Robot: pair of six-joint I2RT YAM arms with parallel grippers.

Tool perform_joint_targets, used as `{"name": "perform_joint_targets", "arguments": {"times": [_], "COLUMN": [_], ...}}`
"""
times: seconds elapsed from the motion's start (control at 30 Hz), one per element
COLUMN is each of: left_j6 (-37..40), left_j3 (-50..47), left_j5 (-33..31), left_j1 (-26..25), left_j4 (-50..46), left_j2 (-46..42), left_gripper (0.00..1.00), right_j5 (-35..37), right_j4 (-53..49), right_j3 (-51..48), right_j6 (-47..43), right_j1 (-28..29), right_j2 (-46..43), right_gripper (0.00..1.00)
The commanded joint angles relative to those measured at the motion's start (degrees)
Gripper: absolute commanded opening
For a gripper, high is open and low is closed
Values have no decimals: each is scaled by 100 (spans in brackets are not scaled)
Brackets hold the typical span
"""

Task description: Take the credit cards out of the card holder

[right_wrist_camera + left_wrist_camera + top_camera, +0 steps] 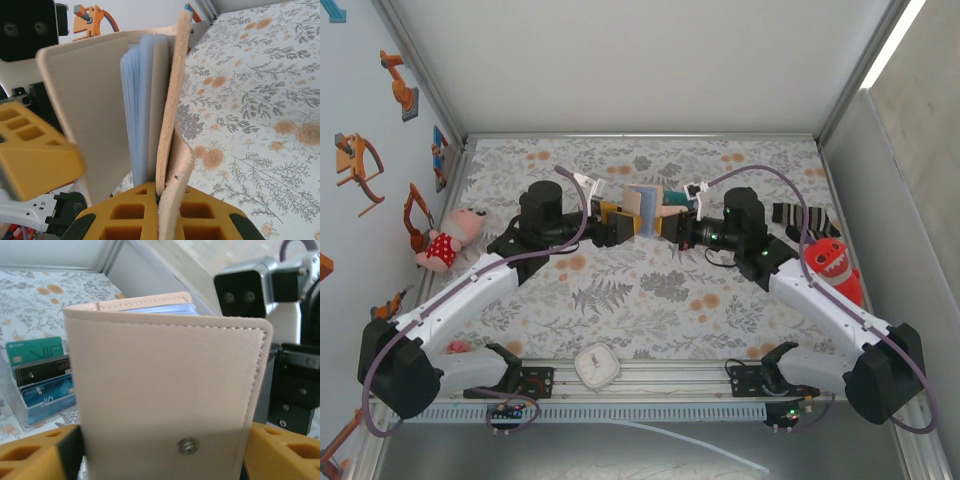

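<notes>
Card holder (pixel 642 203) stands upright and part-open above the far middle of the table (pixel 640 300), between the tips of the two arms. From the left wrist, the holder's tan outer cover (pixel 165 390) faces the lens, with a metal snap stud (pixel 188 445) low on it and a strip of pale blue sleeves (pixel 160 310) showing over its top edge. From the right wrist the holder (pixel 100 100) is seen edge-on: one cover spread to the left, the sleeves fanned in the middle, the other cover to the right. The right gripper (pixel 157 217) is closed tight on the lower edge of that right-hand cover, the tan material pinched between its yellow fingers (pixel 125 215). The left gripper (pixel 623 222) meets the holder from the left. Its yellow fingers (pixel 30 455) stand wide apart with the cover spanning the gap, one at each edge; whether they press on it cannot be told. On the table close by sits a clear rack (pixel 42 375) holding teal, black and blue cards in steps. Further out on the floral cloth lie a pink plush doll (pixel 450 238) at the left edge, a striped sock (pixel 800 218) and a red plush monster (pixel 832 265) at the right, and a small white clock (pixel 597 365) at the near edge between the arm bases.
</notes>
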Motion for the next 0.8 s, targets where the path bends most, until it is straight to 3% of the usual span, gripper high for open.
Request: {"name": "perform_joint_targets", "arguments": {"times": [0.0,0.13,0.27,0.43,0.63,0.77], "left_j6": [250,315,297,263,254,259], "left_j3": [196,161,133,160,143,142], "left_j5": [-250,-549,-606,-559,-587,-644], "left_j1": [-59,-66,-62,-76,-81,-86], "left_j4": [-312,-515,-517,-441,-309,-305], "left_j2": [-113,-236,-272,-175,-140,-178], "left_gripper": [64,64,73,68,32,27], "right_j5": [109,171,182,147,133,105], "right_j4": [141,80,61,78,114,136], "right_j3": [187,213,257,325,346,345], "right_j6": [-72,-95,-95,-68,-53,-41], "right_j1": [34,34,26,41,43,55], "right_j2": [-133,-180,-149,-103,-85,-59], "right_gripper": [0,0,0,0,0,0]}}
